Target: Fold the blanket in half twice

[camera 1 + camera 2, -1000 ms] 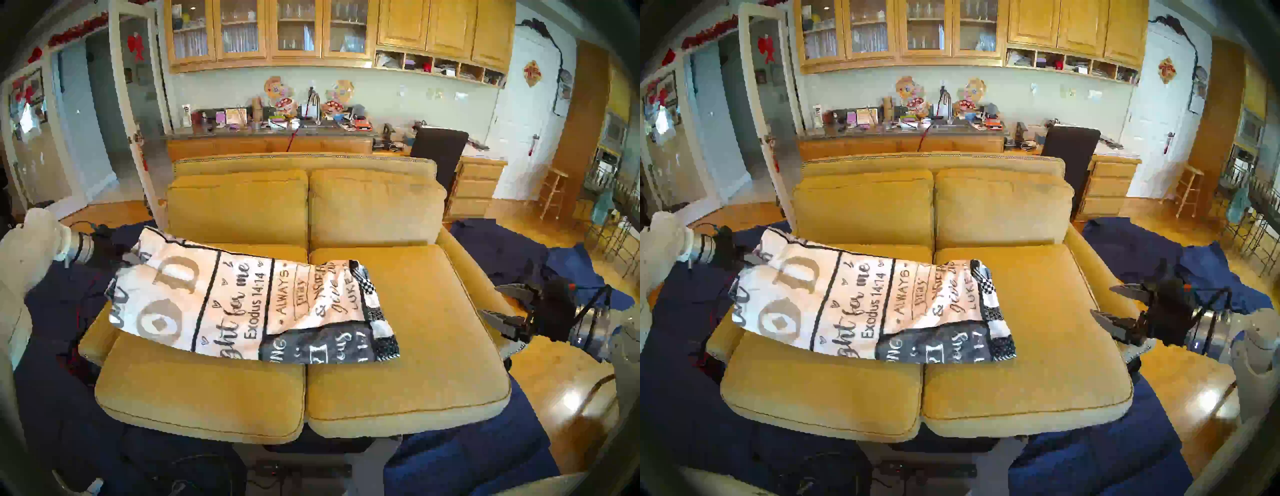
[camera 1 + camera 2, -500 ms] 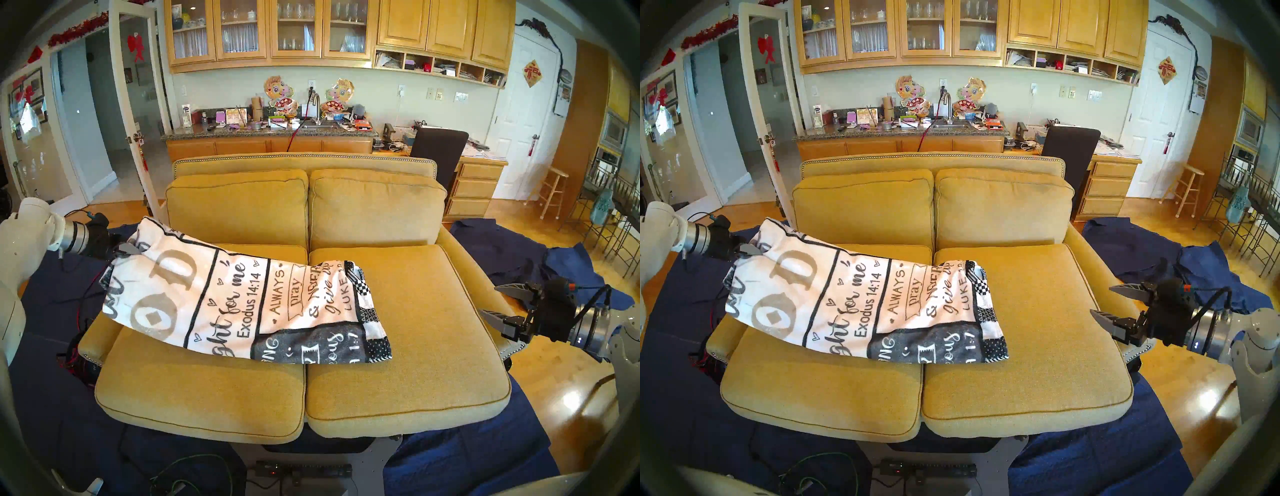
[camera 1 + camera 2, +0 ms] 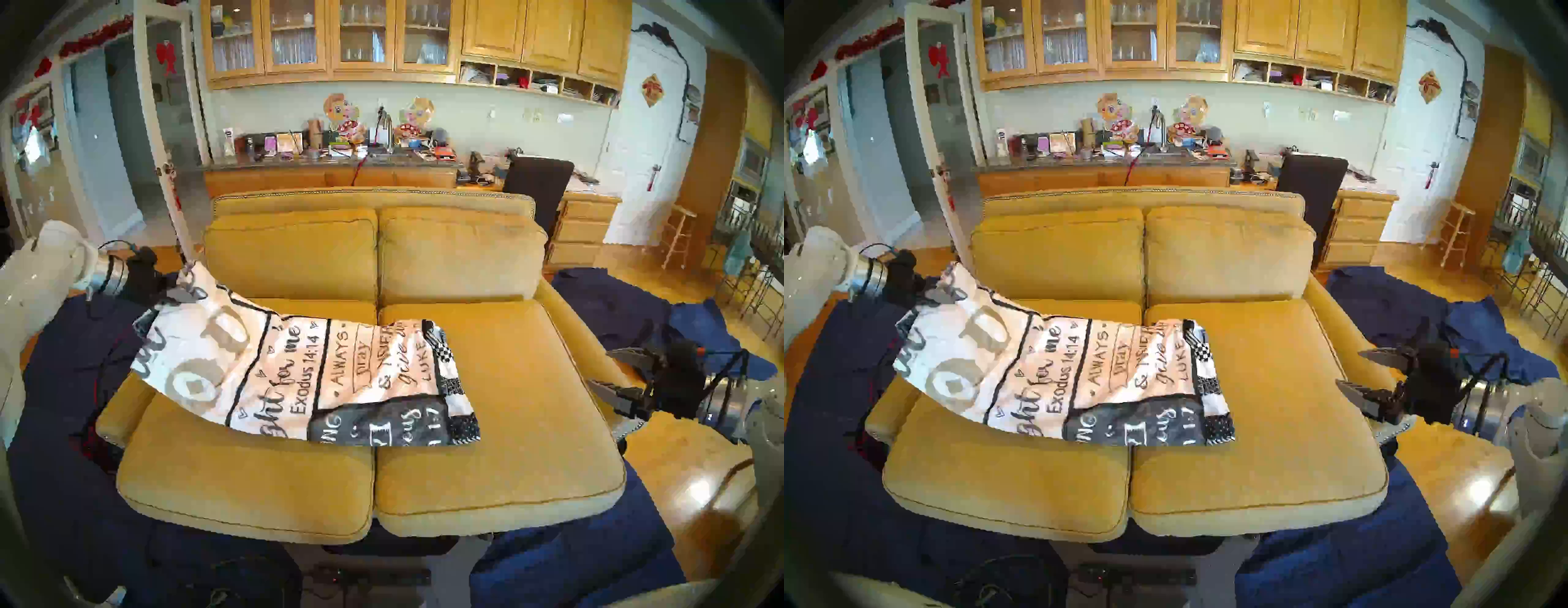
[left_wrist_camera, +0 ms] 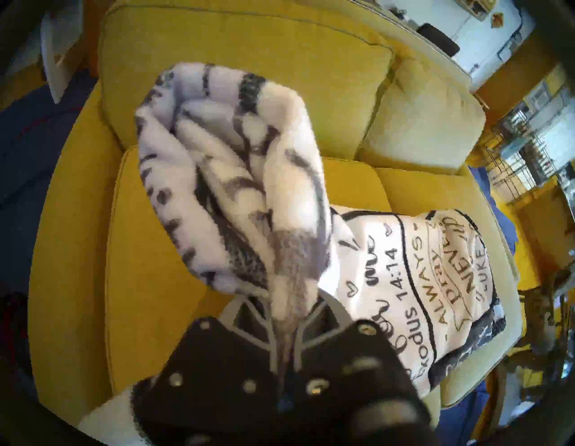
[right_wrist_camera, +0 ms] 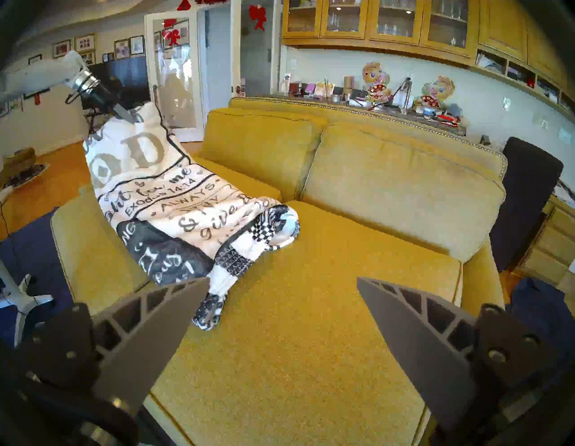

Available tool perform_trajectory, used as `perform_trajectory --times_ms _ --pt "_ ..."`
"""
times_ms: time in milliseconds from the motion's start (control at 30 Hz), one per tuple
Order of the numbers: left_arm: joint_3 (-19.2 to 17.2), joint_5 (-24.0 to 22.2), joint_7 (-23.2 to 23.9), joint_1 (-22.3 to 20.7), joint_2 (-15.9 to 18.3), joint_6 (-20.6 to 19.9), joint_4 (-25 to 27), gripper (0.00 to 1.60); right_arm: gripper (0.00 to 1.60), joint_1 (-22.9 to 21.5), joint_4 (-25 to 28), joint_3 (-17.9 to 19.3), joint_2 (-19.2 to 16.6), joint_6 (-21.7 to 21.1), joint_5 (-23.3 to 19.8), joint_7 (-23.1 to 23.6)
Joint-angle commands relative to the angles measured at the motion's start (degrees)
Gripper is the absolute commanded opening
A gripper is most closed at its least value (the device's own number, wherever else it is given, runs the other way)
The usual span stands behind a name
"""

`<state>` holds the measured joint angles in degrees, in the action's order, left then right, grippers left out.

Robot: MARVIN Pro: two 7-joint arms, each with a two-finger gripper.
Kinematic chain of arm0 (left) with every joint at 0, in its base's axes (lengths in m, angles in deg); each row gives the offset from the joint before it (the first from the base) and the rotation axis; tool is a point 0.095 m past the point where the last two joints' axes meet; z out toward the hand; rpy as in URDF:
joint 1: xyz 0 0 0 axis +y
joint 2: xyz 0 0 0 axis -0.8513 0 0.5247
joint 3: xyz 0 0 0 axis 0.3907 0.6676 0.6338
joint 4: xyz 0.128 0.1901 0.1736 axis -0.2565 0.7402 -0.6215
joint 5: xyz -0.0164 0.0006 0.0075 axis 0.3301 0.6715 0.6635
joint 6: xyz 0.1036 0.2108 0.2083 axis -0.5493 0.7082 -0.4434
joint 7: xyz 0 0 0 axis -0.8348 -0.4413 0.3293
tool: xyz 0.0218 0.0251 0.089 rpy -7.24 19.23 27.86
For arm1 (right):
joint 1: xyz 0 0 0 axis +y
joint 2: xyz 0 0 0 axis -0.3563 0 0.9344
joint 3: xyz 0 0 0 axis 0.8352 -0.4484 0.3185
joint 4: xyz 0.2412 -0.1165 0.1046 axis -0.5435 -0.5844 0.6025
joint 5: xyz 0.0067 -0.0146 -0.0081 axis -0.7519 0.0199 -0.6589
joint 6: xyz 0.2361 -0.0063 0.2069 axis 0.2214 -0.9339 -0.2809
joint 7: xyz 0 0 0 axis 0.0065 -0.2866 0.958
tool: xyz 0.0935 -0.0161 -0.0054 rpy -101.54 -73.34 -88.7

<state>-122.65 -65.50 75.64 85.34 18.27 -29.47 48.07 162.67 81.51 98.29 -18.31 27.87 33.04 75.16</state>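
Left gripper clenched on fleece blanket left end; long axis runs rightward across loveseat toward released, idle right gripper, free end nearer it.

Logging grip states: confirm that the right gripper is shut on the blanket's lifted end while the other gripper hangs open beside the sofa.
Arms swapped. The left gripper is shut on the blanket, per the left wrist view; the right gripper hangs open beside the sofa.

the blanket is white with black and tan lettering, black grid lines, one dark grey panel and a black-and-white checked border. sofa is mustard yellow, floor cloths navy blue.
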Motion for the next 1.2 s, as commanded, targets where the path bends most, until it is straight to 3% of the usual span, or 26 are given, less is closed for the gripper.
perform_trajectory --times_ms 0,667,1167 --pt "-1.3 -2.0 5.0 -2.9 0.1 -0.7 7.1 0.0 1.6 -0.6 0.4 0.9 -0.2 0.2 -0.1 0.0" --pt "-0.6 -3.3 -0.9 -1.3 0.5 -4.3 23.6 0.0 1.6 -0.5 0.2 0.4 -0.2 0.2 -0.1 -0.1" --pt "0.2 -3.9 -4.1 0.9 4.2 -4.8 37.8 0.0 1.6 -0.5 0.1 0.0 -0.2 0.2 0.0 -0.1"
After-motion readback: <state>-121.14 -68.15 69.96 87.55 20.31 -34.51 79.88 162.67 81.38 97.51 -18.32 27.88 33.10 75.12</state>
